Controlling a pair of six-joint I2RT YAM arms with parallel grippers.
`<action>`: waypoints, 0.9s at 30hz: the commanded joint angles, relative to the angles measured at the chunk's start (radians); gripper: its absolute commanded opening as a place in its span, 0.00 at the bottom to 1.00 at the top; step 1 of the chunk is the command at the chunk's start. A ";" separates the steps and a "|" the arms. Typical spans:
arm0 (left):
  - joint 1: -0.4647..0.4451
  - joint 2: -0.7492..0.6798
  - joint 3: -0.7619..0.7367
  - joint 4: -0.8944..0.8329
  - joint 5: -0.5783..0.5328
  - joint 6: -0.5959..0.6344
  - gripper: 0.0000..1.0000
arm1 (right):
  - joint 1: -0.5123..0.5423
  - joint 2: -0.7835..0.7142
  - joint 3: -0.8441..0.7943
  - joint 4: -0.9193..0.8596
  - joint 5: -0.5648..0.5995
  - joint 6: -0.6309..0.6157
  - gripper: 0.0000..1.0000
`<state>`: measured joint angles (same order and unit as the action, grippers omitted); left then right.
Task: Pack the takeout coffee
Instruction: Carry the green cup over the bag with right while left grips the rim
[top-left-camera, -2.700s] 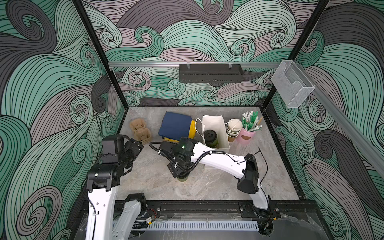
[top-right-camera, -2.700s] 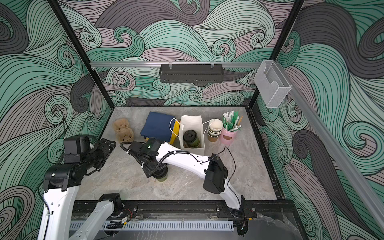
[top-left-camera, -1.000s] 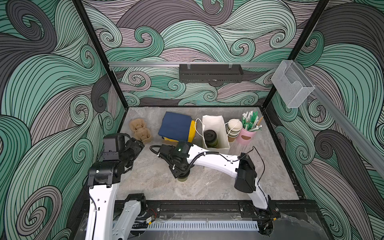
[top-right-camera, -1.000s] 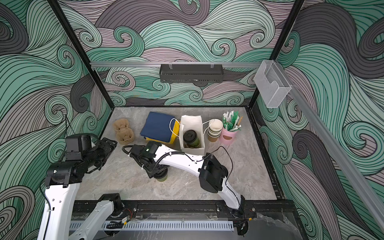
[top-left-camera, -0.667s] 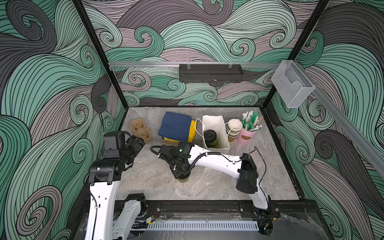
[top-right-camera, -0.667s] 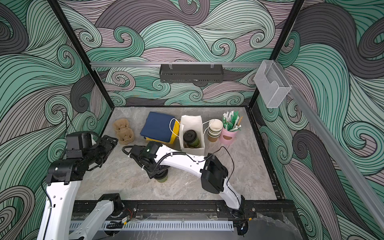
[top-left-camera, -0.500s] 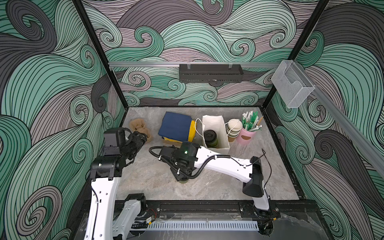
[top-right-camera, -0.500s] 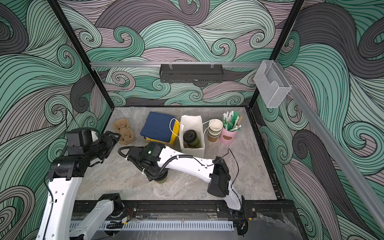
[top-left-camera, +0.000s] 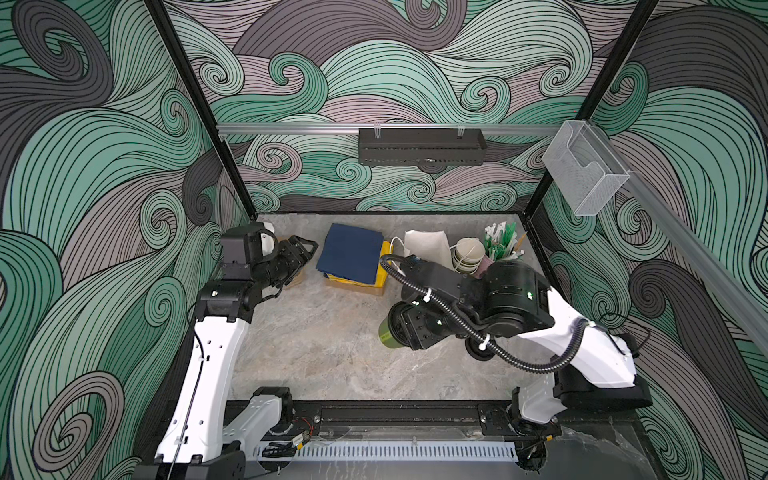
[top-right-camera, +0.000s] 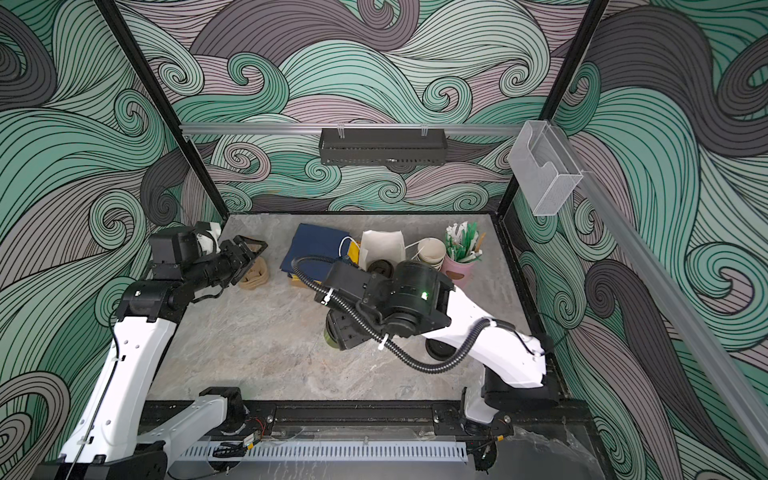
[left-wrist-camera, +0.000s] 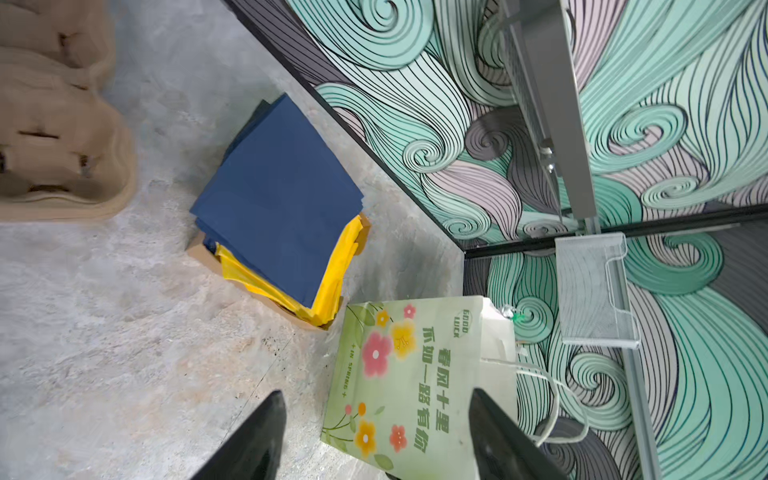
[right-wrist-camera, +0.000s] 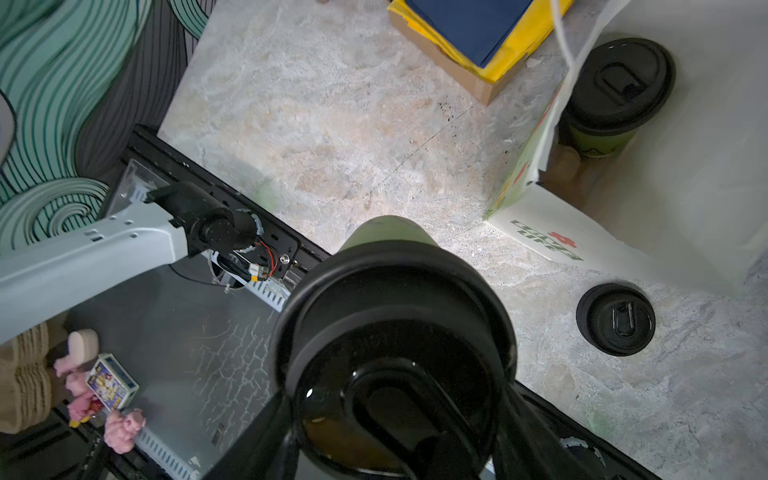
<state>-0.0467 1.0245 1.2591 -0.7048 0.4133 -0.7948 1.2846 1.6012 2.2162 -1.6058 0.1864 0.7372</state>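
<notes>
My right gripper (right-wrist-camera: 395, 415) is shut on one takeout coffee (right-wrist-camera: 390, 316), an olive cup with a black sip lid, its fingers on either side just under the lid. In both top views that cup (top-left-camera: 387, 335) (top-right-camera: 330, 338) hangs tilted above the middle of the table, mostly under the wrist. The other takeout coffee (right-wrist-camera: 619, 83) (top-right-camera: 380, 266) stands inside the open white paper bag (top-left-camera: 428, 245) (left-wrist-camera: 415, 374) at the back. My left gripper (top-left-camera: 305, 249) (left-wrist-camera: 378, 436) is open and empty, at the back left.
Brown cup carriers (top-right-camera: 255, 274) lie under the left gripper. A pile of blue and yellow bags (top-left-camera: 351, 259) sits left of the paper bag. Lidless cups (top-left-camera: 467, 253) and a pink holder of sticks (top-left-camera: 498, 245) stand to its right. A loose black lid (right-wrist-camera: 615, 318) lies on the table.
The right arm has risen and swung right, lifting the cup off the table. The left gripper has moved back toward the cup carriers.
</notes>
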 joint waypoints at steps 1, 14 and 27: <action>-0.070 0.033 0.063 0.059 0.025 0.053 0.72 | -0.039 -0.037 0.041 -0.073 0.052 0.040 0.64; -0.292 0.161 0.173 0.123 0.074 0.062 0.72 | -0.272 -0.090 0.087 -0.073 0.069 -0.016 0.64; -0.416 0.262 0.168 0.168 0.143 0.101 0.65 | -0.437 0.067 0.110 -0.126 0.068 -0.070 0.63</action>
<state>-0.4526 1.2755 1.4036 -0.5739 0.5247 -0.7208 0.8669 1.6157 2.3077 -1.6058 0.2363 0.6888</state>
